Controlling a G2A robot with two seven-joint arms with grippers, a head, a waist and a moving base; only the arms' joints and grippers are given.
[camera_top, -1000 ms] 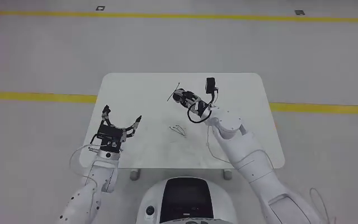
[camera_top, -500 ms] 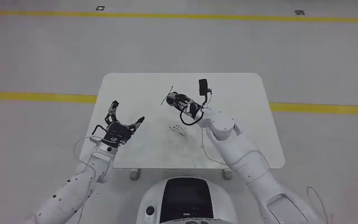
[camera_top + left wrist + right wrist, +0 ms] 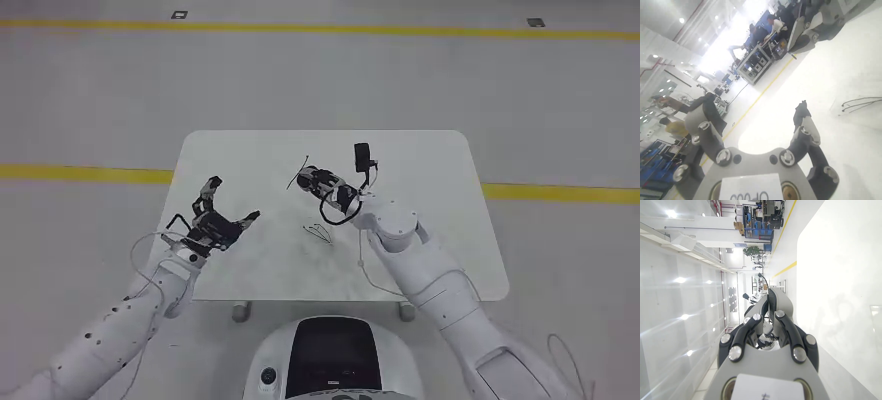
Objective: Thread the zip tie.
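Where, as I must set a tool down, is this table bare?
Bare: the table's right end past the right arm, and the strip between loose zip ties and near edge. Crowded: between left gripper and right gripper with its zip tie.

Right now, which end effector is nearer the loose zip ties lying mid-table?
Right. The right end effector is just beyond the loose zip ties; the left end effector, open, sits farther off to their left.

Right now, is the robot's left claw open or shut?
Open. The left gripper has its fingers spread wide apart, with nothing between them.
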